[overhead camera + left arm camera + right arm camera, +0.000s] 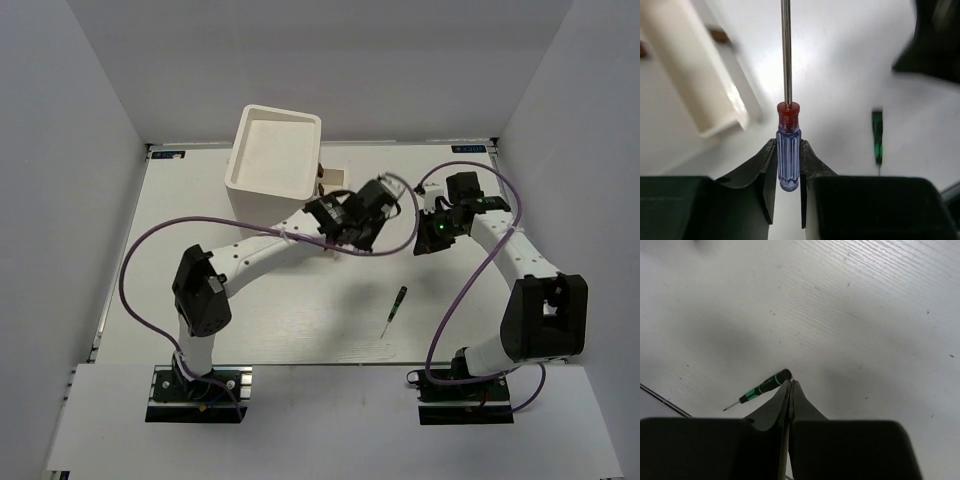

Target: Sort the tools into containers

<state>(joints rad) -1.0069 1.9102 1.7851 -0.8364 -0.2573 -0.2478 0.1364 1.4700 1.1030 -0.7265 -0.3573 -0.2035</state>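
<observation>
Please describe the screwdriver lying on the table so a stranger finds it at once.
From the white cabinet, look toward the near edge, slightly right. The thin screwdriver lies loose there; its handle is black and green, whereas the blue-handled one sits in the left gripper.

Bright, even light falls from overhead, and the white tabletop (pixel 300 320) carries only soft grey shadows. The blue-handled screwdriver (pixel 788 160) in the left claw (pixel 788 147) is sharp and its shaft glints. The white drawer (pixel 695 80) up-left of that claw is blurred. The right claw (pixel 791 385) shows as a near-black silhouette; the tabletop grain beyond it is crisp.
</observation>
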